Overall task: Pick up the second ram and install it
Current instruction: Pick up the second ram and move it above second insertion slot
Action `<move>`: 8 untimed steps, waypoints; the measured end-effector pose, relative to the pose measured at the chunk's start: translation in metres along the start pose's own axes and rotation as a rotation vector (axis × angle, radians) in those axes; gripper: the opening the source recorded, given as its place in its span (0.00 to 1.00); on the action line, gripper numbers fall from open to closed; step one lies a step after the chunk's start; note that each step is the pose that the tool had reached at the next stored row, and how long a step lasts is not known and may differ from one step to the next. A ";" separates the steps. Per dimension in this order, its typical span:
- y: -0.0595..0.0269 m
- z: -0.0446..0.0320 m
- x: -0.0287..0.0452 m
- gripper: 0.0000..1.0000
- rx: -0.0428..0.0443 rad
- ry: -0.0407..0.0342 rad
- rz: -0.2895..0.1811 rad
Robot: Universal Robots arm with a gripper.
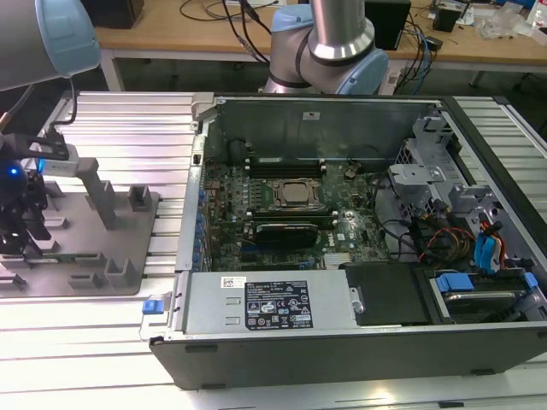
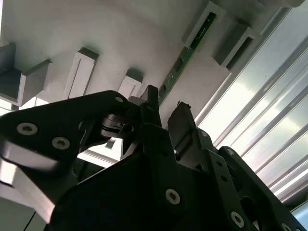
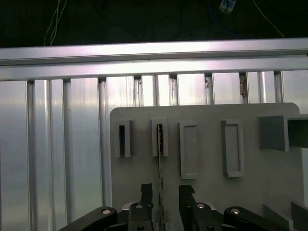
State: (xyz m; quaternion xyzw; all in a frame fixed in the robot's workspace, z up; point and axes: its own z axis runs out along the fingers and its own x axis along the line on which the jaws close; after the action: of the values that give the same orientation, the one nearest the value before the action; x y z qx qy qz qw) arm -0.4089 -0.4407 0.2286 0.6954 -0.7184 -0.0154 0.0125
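Green second ram [image 2: 179, 63], thin, edge-on

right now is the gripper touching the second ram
Cannot tell. In the first wrist view the second ram runs between the fingers of the open gripper; one finger stands clear, the other sits too close to judge.

You have a worktop [image 1: 120, 120] of ribbed bare metal, bright and glossy under the light. The fixture plate [image 1: 137, 235] on it looks like grey plastic, matt and smooth, and its blocks look the same. The memory stick [image 2: 199, 33] is a green board with a slight sheen. The gripper [image 2: 166, 103] is black and matt, with shiny metal screws. The computer case [image 1: 342, 350] is dark painted metal with a satin finish. The desk [image 1: 171, 38] behind looks wooden.
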 end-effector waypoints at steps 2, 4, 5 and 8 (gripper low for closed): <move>0.0001 0.0030 0.0001 0.34 0.0000 0.0005 -0.024; 0.0004 0.0055 0.0000 0.34 0.0005 0.0012 -0.044; 0.0004 0.0064 0.0001 0.34 0.0006 0.0016 -0.055; 0.0017 0.0109 0.0000 0.34 0.0006 0.0030 -0.089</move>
State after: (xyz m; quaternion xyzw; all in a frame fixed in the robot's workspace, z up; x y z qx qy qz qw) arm -0.4110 -0.4406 0.2178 0.7267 -0.6867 -0.0147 0.0127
